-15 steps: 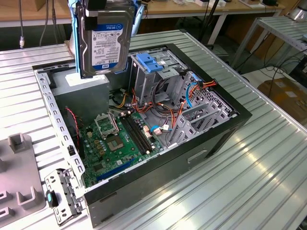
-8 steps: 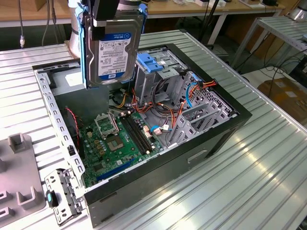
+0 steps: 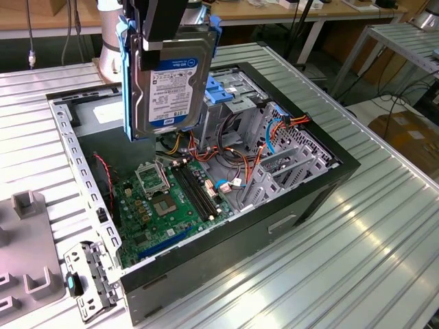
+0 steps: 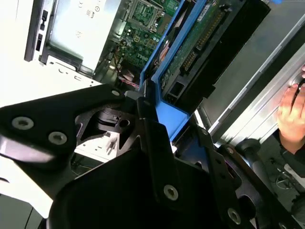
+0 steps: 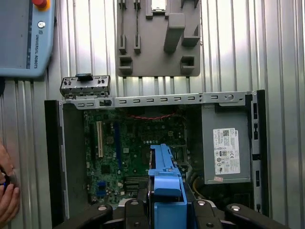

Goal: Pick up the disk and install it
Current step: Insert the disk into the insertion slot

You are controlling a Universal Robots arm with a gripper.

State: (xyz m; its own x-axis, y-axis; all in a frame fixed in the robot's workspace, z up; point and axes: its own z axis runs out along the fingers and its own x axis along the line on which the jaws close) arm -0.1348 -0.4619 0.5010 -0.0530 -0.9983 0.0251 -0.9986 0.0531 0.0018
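- Exterior view: a ribbed metal table [image 3: 384, 226] carries everything, its slats running across the whole surface.
- An open black computer case [image 3: 274, 226] lies on its side in the middle of the table, interior facing up.
- In the first wrist view a flat grey fixture plate [image 5: 157, 38] with raised blocks lies on the table just beyond one short edge of the case. A grey teach pendant [image 5: 24, 38] rests near a table corner beside the plate.
- A green motherboard [image 3: 164, 205] covers the case floor, with red, orange and blue cables bunched along its far side.
- A grey power supply [image 5: 224, 143] with a white sticker fills one end of the case, next to the motherboard.
- A metal drive cage [image 3: 230, 92] with blue plastic on top stands inside the case at the exterior view's right of the held disk.
- The disk [image 3: 171, 75] hangs on edge above the open case, over the motherboard and beside the power supply. Its labelled face is turned toward the exterior camera, blue rails run along both sides, and it sits in no bay.
- The gripper [image 3: 164, 38] is clamped on the disk from above, and the second wrist view shows a black finger pressed against a blue rail.
- A small perforated metal bracket [image 3: 86, 281] with a latch lies on the table at a case corner, between the case and the fixture plate.
- A person's hand [image 5: 7, 195] rests at the table edge, well apart from the disk.
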